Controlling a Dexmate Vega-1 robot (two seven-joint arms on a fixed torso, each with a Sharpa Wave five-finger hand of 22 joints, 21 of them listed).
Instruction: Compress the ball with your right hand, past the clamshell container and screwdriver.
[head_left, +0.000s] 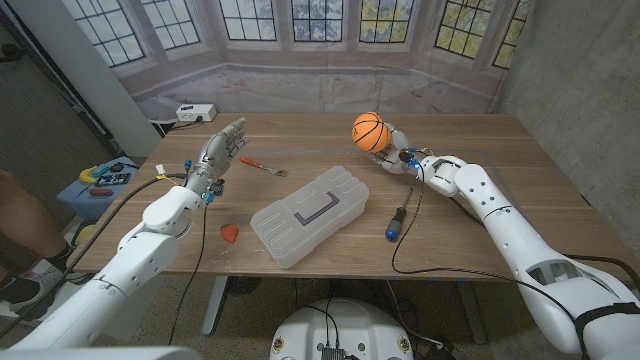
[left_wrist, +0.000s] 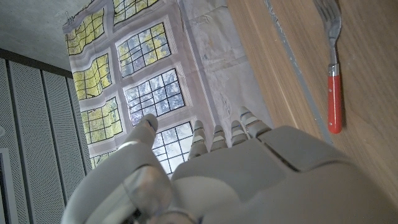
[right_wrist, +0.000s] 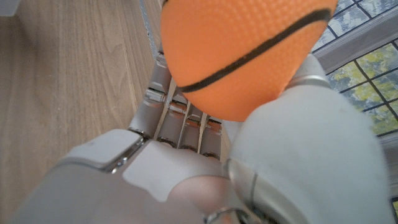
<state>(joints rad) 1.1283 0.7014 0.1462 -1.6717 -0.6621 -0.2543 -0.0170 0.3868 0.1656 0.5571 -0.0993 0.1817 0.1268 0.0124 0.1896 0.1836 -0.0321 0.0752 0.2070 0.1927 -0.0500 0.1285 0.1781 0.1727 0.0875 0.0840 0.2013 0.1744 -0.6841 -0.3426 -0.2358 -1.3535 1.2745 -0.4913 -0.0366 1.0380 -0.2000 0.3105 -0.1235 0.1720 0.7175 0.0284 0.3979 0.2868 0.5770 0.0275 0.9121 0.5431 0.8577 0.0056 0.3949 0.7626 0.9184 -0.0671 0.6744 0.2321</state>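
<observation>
From the head camera, your right hand (head_left: 392, 150) grips the ball (head_left: 368, 130) near the table's (head_left: 470, 240) far edge, right of centre. The screwdriver (head_left: 397, 222) lies nearer the front edge, its long axis running front to back, blue handle toward you. The clamshell container (head_left: 308, 215) sits closed at mid-table; contents can't be told. Your left hand (head_left: 222, 150) stands open beside a fork (head_left: 263, 165).

Left wrist: the fork (left_wrist: 334, 68) lies apart from the spread fingers (left_wrist: 217, 138).

Right wrist: your fingers (right_wrist: 180, 118) wrap the ball (right_wrist: 242, 50).
</observation>
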